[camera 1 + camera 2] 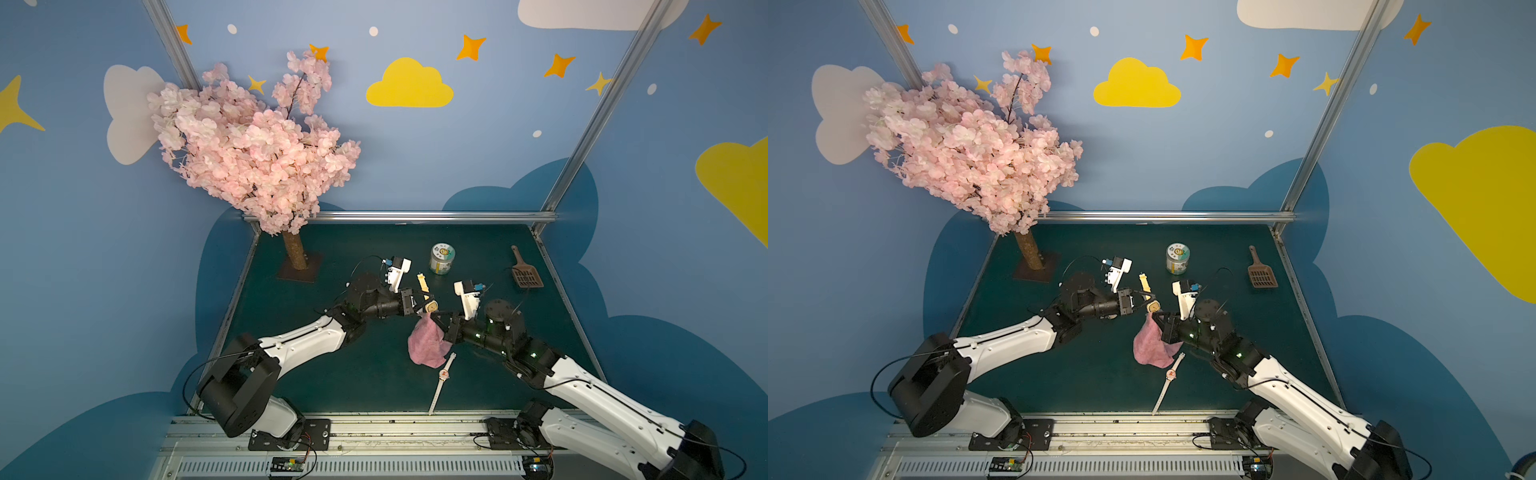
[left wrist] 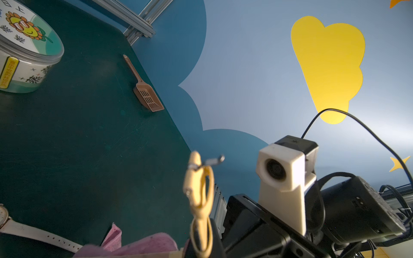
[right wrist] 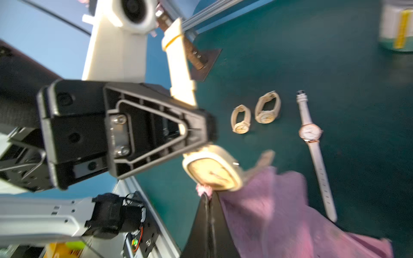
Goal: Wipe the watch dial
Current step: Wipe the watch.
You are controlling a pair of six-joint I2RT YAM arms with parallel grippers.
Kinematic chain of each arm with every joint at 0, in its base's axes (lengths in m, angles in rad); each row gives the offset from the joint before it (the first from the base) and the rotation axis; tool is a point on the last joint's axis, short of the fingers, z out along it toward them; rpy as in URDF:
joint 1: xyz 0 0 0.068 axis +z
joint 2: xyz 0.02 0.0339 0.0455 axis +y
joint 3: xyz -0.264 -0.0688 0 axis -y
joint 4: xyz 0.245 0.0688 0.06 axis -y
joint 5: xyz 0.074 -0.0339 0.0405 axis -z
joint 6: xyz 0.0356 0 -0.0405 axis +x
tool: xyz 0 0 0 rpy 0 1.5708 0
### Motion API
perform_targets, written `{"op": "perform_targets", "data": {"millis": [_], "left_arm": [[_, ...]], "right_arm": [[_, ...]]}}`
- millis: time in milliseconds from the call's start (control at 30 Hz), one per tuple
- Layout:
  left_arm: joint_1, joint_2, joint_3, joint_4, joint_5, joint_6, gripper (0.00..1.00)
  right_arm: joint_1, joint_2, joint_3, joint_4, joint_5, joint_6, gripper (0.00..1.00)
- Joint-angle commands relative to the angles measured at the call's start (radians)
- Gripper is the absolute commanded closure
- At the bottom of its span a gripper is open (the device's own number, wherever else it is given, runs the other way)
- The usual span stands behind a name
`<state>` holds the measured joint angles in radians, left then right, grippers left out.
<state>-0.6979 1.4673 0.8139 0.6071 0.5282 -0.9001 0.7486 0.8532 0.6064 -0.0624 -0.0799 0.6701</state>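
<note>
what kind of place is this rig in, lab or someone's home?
Likely a staged robot test booth, not a home: cartoon cloud-and-star wall panels on an aluminium frame, a fake blossom tree, and two arms bolted to a rail.

Watch [image 1: 431, 307]: cream-yellow strap, rounded-square case, pale dial [image 3: 212, 174]. It is lifted clear of the desk [image 1: 332, 374], over about its middle, with the dial tilted. One strap end sticks out toward the far edge.

Pink cloth [image 1: 428, 347]: fuzzy. Its top corner is bunched to a point touching the dial's rim. The rest hangs in a loose cone toward the front edge. Unclear whether the hem touches the desk.
</note>
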Motion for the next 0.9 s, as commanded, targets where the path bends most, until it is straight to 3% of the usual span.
{"op": "perform_targets", "data": {"millis": [0,100,300,533,867], "left_arm": [[-0.003,-0.039,-0.001,0.022,0.052,0.012,0.97],[-0.003,-0.037,-0.004,0.022,0.052,0.011,0.97],[-0.002,-0.033,-0.016,0.037,0.055,0.002,0.97],[-0.002,-0.012,-0.012,0.052,0.073,-0.014,0.97],[-0.001,-0.030,-0.021,0.055,0.061,-0.014,0.97]], "right_arm": [[-0.037,-0.073,-0.020,-0.162,0.234,0.043,1.00],[-0.059,-0.161,-0.065,-0.108,0.182,0.033,1.00],[-0.063,-0.248,-0.141,0.197,-0.007,-0.037,1.00],[-0.043,-0.116,-0.105,0.448,-0.208,-0.036,1.00],[-0.023,0.069,-0.079,0.406,-0.221,0.003,1.00]]}}
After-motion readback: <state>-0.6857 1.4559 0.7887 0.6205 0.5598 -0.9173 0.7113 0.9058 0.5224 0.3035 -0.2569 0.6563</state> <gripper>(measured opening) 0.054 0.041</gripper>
